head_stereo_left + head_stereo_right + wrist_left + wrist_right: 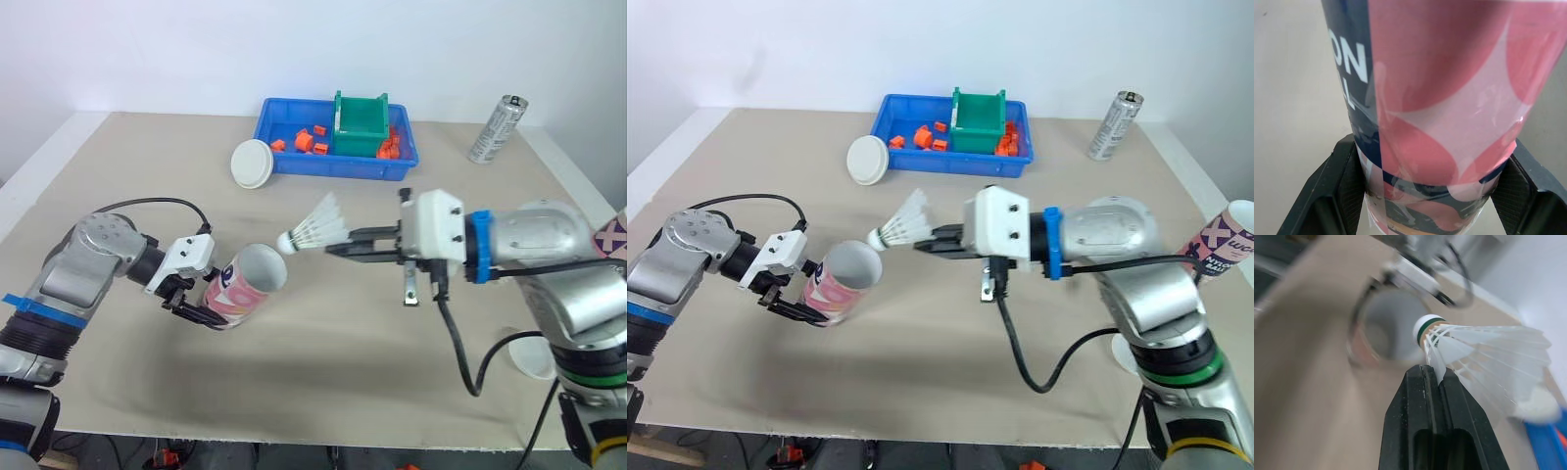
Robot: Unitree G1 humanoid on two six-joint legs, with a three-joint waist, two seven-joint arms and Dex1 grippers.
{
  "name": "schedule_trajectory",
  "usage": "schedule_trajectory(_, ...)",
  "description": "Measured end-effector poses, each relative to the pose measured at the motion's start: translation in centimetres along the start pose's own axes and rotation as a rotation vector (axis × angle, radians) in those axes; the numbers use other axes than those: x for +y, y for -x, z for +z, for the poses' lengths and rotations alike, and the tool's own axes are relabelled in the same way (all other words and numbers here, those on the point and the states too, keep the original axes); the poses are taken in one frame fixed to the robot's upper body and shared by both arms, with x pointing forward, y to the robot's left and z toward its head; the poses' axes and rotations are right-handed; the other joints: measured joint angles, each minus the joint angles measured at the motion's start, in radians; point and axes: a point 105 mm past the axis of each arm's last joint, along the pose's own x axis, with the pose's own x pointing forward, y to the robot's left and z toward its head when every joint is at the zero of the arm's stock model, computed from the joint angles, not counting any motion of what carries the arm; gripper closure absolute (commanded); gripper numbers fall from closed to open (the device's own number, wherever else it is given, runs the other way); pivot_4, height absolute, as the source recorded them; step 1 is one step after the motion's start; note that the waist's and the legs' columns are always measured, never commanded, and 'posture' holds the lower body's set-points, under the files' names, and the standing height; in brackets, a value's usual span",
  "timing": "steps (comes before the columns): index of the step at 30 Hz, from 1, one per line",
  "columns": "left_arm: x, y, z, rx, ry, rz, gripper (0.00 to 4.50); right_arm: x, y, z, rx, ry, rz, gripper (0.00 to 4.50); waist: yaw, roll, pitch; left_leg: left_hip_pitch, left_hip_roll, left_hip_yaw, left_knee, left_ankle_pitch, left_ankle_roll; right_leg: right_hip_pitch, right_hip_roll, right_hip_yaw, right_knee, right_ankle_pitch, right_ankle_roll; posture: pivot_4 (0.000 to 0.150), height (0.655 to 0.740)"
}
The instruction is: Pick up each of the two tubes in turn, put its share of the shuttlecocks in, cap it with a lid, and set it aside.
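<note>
Here the right tool (332, 249) pinches a shuttlecock (312, 231) just beside the tube (247, 284) gripped by the left tool (199, 302).

The left arm is bent inward, its gripper (199, 300) clamped on the base of a tilted tube (247, 282). The right arm stretches level toward the robot's left, its gripper (338, 249) pinching a shuttlecock (315, 228) by its feathers.
</note>
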Motion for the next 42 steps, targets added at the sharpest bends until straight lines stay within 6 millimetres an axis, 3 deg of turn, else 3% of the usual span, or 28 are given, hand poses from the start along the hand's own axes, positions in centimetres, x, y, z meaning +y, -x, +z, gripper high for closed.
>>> schedule_trajectory(8, 0.0, 0.0, 0.1, 0.002, -0.002, -0.003, 1.27, 0.5, -2.8, -0.3, 0.001, 0.092, 0.164, 4.39, -0.001, 0.0, 0.0, 0.0, 0.0, 0.0, 0.0, 0.0, 0.0, -0.001, 0.0, -0.001, 0.001, 0.002, 0.003, 0.15, 0.7309)
schedule_trajectory(12, 0.0, 0.0, 0.1, 0.002, -0.003, -0.004, 1.27, 0.8, -3.7, -0.6, 0.006, 0.092, 0.216, 3.39, -0.001, 0.0, 0.0, 0.0, 0.0, 0.0, 0.0, 0.0, 0.0, -0.001, 0.0, -0.001, 0.001, 0.002, 0.003, 0.15, 0.7309)
schedule_trajectory(16, 0.0, -0.1, 0.1, 0.002, 0.003, -0.004, 1.27, 0.6, -3.8, -0.6, 0.014, 0.081, 0.243, 1.65, -0.001, 0.0, 0.0, 0.0, 0.0, -0.001, 0.0, 0.0, 0.0, -0.001, 0.0, -0.002, 0.001, 0.002, 0.003, 0.15, 0.7309)
schedule_trajectory(17, 0.0, -0.1, 0.2, 0.002, 0.001, -0.004, 1.27, 0.7, -3.5, -0.4, 0.006, 0.056, 0.256, 1.65, 0.0, 0.0, 0.0, 0.0, 0.0, -0.001, 0.0, 0.0, 0.0, 0.0, 0.0, -0.002, 0.001, 0.002, 0.003, 0.15, 0.7309)
schedule_trajectory(20, -0.1, -0.1, 0.3, 0.004, -0.002, -0.005, 1.27, 0.1, -1.7, 0.1, -0.023, -0.03, 0.218, 1.65, 0.0, 0.0, 0.0, -0.001, 0.0, -0.002, 0.0, 0.0, 0.0, 0.0, 0.0, -0.002, 0.001, 0.003, 0.001, 0.15, 0.7309)
schedule_trajectory(22, -0.1, -0.2, 0.3, 0.004, -0.005, -0.006, 1.27, -1.0, 0.1, -0.2, -0.039, -0.112, 0.101, 1.65, 0.002, 0.0, 0.0, -0.001, 0.0, -0.003, 0.0, 0.0, 0.0, 0.0, 0.0, -0.003, 0.001, 0.003, 0.001, 0.15, 0.7309)
schedule_trajectory(24, -0.2, -0.3, 0.3, 0.003, -0.008, -0.007, 1.27, -2.1, 2.3, -1.3, -0.02, -0.196, -0.055, 1.65, 0.002, 0.0, 0.0, -0.001, 0.0, -0.003, 0.0, 0.0, 0.0, 0.0, 0.0, -0.003, 0.001, 0.003, 0.001, 0.15, 0.7309)
schedule_trajectory(27, -0.6, -0.4, 0.3, 0.004, -0.017, -0.014, 1.27, -2.8, 8.0, -5.0, 0.067, -0.37, -0.417, 1.65, 0.007, -0.001, -0.001, -0.002, -0.001, -0.005, 0.0, 0.0, 0.001, 0.0, 0.0, -0.005, 0.001, 0.002, -0.001, 0.15, 0.7309)
schedule_trajectory(29, -0.7, -0.5, 0.4, 0.007, -0.022, -0.016, 1.27, -2.1, 10.6, -6.7, 0.126, -0.436, -0.547, 1.65, 0.006, 0.0, -0.001, -0.001, -0.001, -0.005, -0.001, -0.001, 0.002, 0.0, 0.0, -0.005, 0.001, 0.001, -0.002, 0.15, 0.7309)
schedule_trajectory(33, -0.4, -0.8, 0.7, 0.024, -0.042, -0.04, 1.27, 1.6, 16.5, -10.4, 0.334, -0.563, -0.742, 1.65, 0.011, 0.002, -0.002, -0.001, -0.002, -0.006, 0.0, -0.002, 0.004, 0.002, -0.001, -0.006, 0.001, -0.002, 0.002, 0.15, 0.7309)
schedule_trajectory(42, 0.5, -1.3, 1.2, 0.093, -0.101, -0.093, 1.27, 5.3, 23.7, -14.3, 0.603, -0.636, -0.903, 1.65, 0.002, 0.005, -0.003, 0.0, -0.004, -0.005, 0.007, -0.001, 0.005, 0.005, -0.001, -0.003, 0.001, -0.001, 0.0, 0.15, 0.7309)
